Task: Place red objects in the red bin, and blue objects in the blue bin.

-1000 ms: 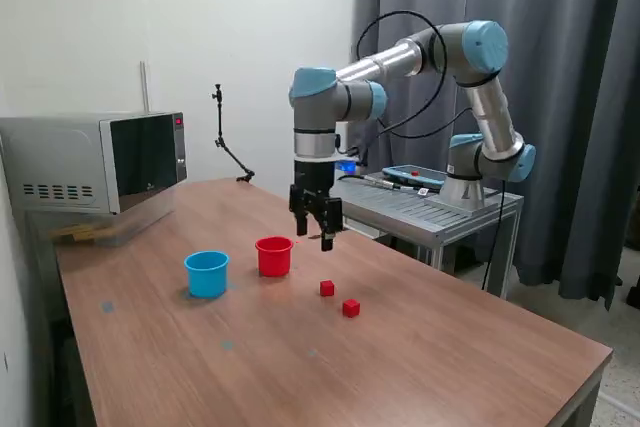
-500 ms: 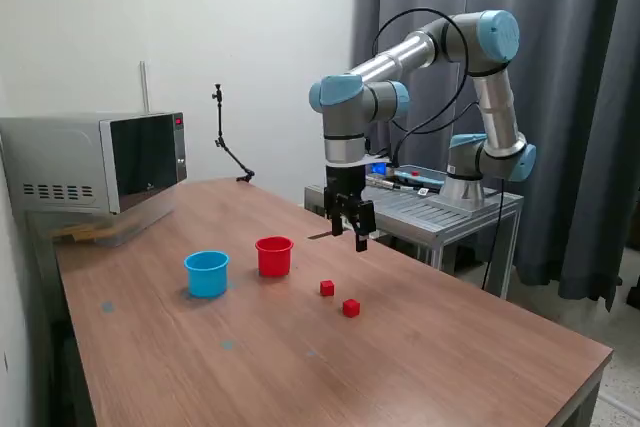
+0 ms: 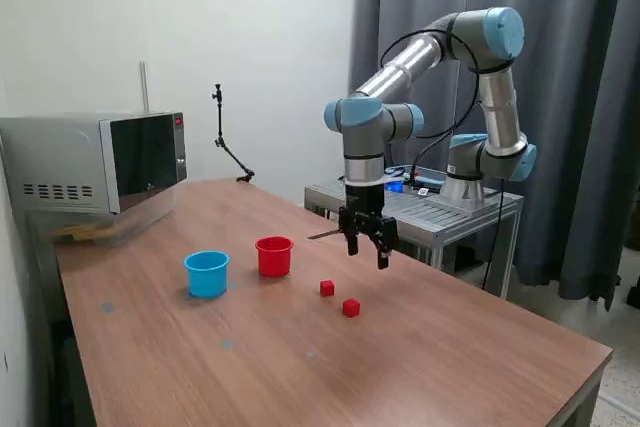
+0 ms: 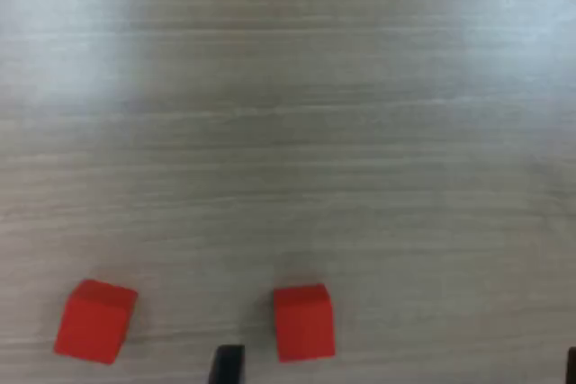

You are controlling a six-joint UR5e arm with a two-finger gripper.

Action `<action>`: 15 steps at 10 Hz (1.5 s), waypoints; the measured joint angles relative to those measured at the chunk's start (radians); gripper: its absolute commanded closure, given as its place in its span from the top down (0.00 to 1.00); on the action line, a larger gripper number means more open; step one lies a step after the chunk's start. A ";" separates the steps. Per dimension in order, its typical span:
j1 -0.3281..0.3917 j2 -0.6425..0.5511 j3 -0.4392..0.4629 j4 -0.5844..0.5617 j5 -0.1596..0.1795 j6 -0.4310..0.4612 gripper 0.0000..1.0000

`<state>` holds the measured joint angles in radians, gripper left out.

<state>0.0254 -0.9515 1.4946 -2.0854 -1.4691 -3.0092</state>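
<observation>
Two small red cubes (image 3: 327,288) (image 3: 351,308) lie on the wooden table, to the exterior view's right of the red bin (image 3: 274,256). The blue bin (image 3: 207,273) stands on the red bin's other side. No blue objects show in the wrist view. My gripper (image 3: 367,252) hangs open and empty above the table, a little beyond the cubes and clear of both bins. The wrist view shows both red cubes (image 4: 95,320) (image 4: 303,322) on the wood, with my gripper (image 4: 399,368) wide open and one dark fingertip (image 4: 227,366) close beside a cube.
A microwave (image 3: 95,162) sits at the table's far corner on the exterior view's left. A thin black stand (image 3: 225,137) rises at the back edge. A metal cart (image 3: 430,205) carrying the arm's base stands behind the table, in front of dark curtains.
The arm has swung toward the exterior view's right, from just right of the red bin to a spot beyond the red cubes. The cubes and bins have not moved.
</observation>
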 measured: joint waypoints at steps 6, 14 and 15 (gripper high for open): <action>0.000 0.011 0.061 -0.116 -0.006 -0.053 1.00; -0.011 0.134 0.014 -0.184 -0.020 -0.130 1.00; -0.011 0.145 0.012 -0.190 -0.020 -0.132 1.00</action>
<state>0.0143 -0.8067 1.5068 -2.2751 -1.4894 -3.1415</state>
